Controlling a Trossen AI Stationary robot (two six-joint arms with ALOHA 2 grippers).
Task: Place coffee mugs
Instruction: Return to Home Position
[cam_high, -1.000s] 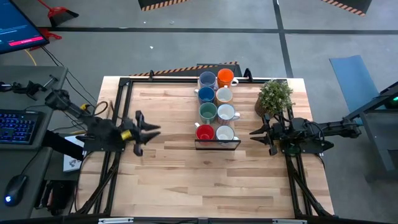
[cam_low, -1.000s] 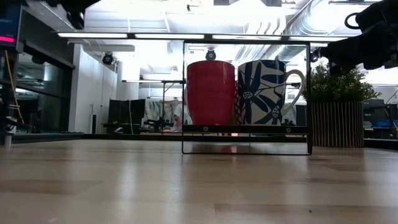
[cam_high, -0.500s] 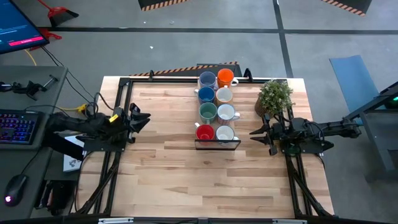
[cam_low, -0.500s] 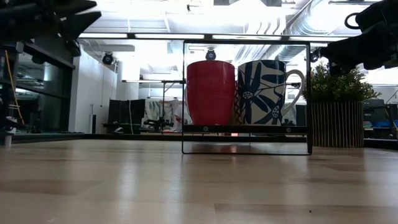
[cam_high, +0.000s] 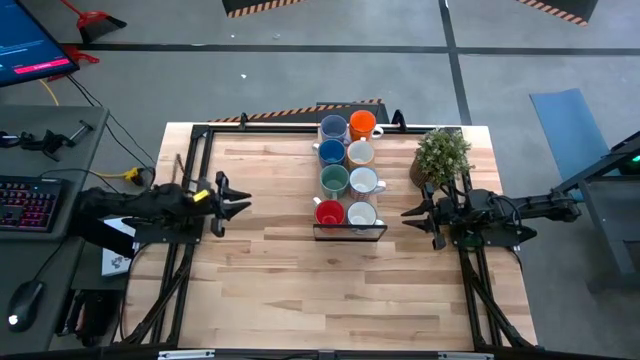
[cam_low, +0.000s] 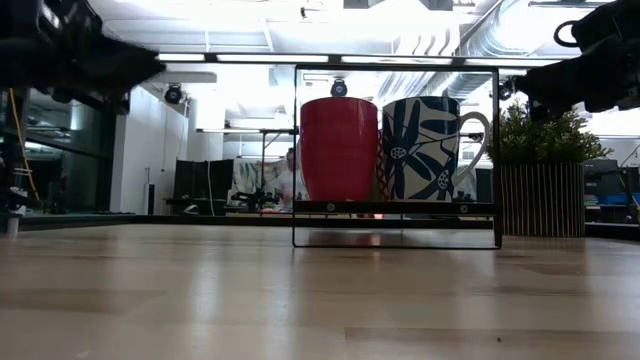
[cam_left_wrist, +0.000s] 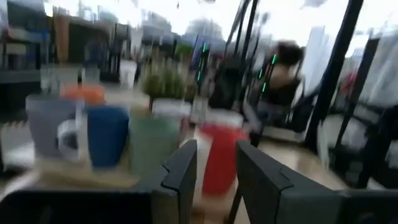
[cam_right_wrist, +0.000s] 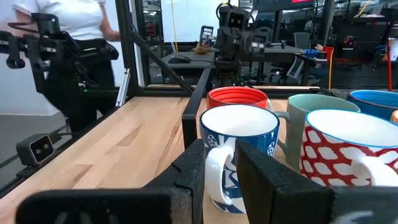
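Mugs: eight, all on rack (cam_high: 350, 233), far-centre of surface (cam_high: 280, 280); two rows of four, running far to near.
Left row, far to near: light-blue mug (cam_high: 333, 129), dark-blue mug (cam_high: 331, 152), green mug (cam_high: 334, 179), red mug (cam_high: 328, 212).
Right row, far to near: orange mug (cam_high: 362, 124), cream mug (cam_high: 360, 153), red-patterned mug (cam_right_wrist: 348, 155), blue-patterned mug (cam_low: 425, 148).
Spacing: neighbours close or touching; can't tell which from above.
Front pair: red and blue-patterned stand upright side by side on the rack's shelf, raised off the surface; blue-patterned handle points toward plant (cam_high: 442, 155).
Plant: far-right corner, just beside rack, apart from the mugs.
Left arm (cam_high: 150, 205): at the surface's left edge, over the frame rail, well apart from rack.
Left jaws: point toward rack; narrow gap btwn fingers (cam_left_wrist: 183, 180), nothing held.
Right arm (cam_high: 520, 212): at right edge, just on the near side of plant.
Right jaws: aimed at rack's near end, near but not touching; fingers (cam_right_wrist: 193, 171) slightly parted, empty, blue-patterned mug seen through the gap.
Room: person (cam_right_wrist: 74, 37) in white top stands beyond the surface's near side, apart from left arm.
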